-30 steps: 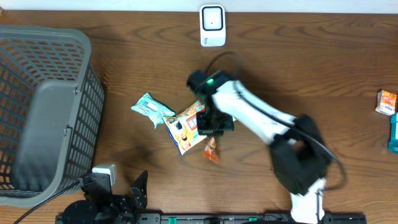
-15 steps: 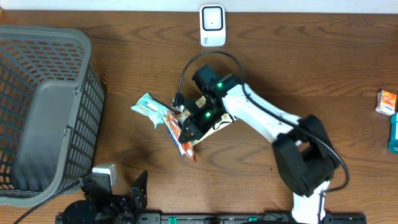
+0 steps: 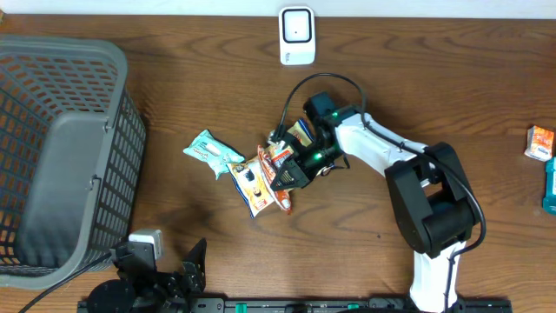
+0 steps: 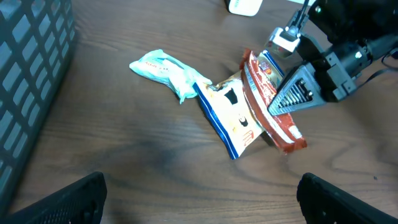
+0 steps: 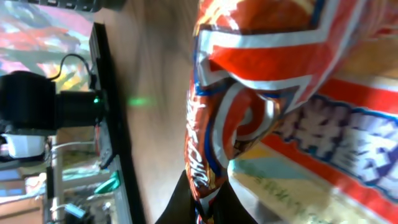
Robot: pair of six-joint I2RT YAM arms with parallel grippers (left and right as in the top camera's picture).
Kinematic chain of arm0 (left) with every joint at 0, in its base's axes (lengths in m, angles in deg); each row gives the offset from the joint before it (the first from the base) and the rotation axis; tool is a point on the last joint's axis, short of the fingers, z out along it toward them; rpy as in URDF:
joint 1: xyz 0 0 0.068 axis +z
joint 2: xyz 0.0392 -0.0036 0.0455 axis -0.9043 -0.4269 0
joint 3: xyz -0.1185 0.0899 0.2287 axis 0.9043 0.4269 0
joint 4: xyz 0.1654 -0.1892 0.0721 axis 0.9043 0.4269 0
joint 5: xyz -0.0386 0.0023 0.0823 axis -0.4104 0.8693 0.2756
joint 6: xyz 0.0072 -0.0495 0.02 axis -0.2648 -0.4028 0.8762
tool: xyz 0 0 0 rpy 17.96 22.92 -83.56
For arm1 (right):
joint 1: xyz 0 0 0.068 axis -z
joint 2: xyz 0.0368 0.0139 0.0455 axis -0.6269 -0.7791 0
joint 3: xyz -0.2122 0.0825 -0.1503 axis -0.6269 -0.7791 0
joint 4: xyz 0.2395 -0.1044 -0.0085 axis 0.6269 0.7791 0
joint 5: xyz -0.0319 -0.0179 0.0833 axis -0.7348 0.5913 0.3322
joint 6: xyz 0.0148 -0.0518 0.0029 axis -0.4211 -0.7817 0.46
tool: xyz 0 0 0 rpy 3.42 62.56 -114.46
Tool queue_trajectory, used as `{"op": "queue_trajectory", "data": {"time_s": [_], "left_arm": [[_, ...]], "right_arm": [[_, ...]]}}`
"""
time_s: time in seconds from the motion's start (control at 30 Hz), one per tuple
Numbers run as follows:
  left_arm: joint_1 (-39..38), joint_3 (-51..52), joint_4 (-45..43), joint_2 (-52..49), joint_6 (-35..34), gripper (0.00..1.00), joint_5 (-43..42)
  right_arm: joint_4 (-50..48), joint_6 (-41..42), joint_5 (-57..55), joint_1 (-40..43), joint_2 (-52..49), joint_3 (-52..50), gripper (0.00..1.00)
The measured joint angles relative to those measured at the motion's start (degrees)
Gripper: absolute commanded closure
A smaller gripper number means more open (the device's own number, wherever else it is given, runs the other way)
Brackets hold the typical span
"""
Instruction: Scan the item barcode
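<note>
Basket (image 3: 61, 148), grey mesh, stands at the left end of the counter (image 3: 174, 87); inside it, only its plain grey floor panel shows. The other goods lie loose on the counter: a teal packet (image 3: 208, 150) near the middle, a blue-and-white packet (image 3: 250, 184) touching its right end, and a small orange box (image 3: 540, 142) at the far right edge. A white scanner (image 3: 296, 35) stands at the far edge, well apart from the packets.

Compared with one second ago, the right arm's wrist has twisted round at about the same height. The red snack bag (image 3: 269, 161), which then hung below the arm on the near side of the blue-and-white packet, now sits raised and tilted over that packet's right edge. The teal packet and the blue-and-white packet have kept their places.

Right end effector (image 3: 285, 178) is fully closed, pinching the red snack bag part-way along its length. The bag stands on edge between the fingers, clear of the counter in the left wrist view, and it takes up the middle and top of the right wrist view. Left end effector (image 4: 202, 202) is spread as wide as it goes, holds nothing, and hangs well above the near edge of the counter.
</note>
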Motion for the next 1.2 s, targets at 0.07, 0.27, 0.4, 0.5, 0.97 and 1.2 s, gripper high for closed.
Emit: {"op": "queue_trajectory", "data": {"time_s": [0.07,0.27,0.4,0.5,0.97,1.2], "left_arm": [[0.00,0.00,0.00,0.00,0.00,0.02,0.00],[0.00,0.00,0.00,0.00,0.00,0.02,0.00],[0.00,0.00,0.00,0.00,0.00,0.02,0.00],[0.00,0.00,0.00,0.00,0.00,0.02,0.00],[0.00,0.00,0.00,0.00,0.00,0.02,0.00],[0.00,0.00,0.00,0.00,0.00,0.02,0.00]], "right_arm": [[-2.19,-0.31,0.09,0.00,0.00,-1.40,0.99],[-6.19,-0.70,1.60,0.00,-0.74,-4.17,0.96],[-6.29,-0.70,2.05,0.20,-2.43,-4.28,0.93],[-6.34,-0.15,1.01,1.16,-2.89,-4.33,0.88],[-8.28,6.10,-4.09,7.23,-2.89,-4.35,0.96],[-8.57,6.29,-3.04,7.41,-2.89,-4.35,0.99]]}}
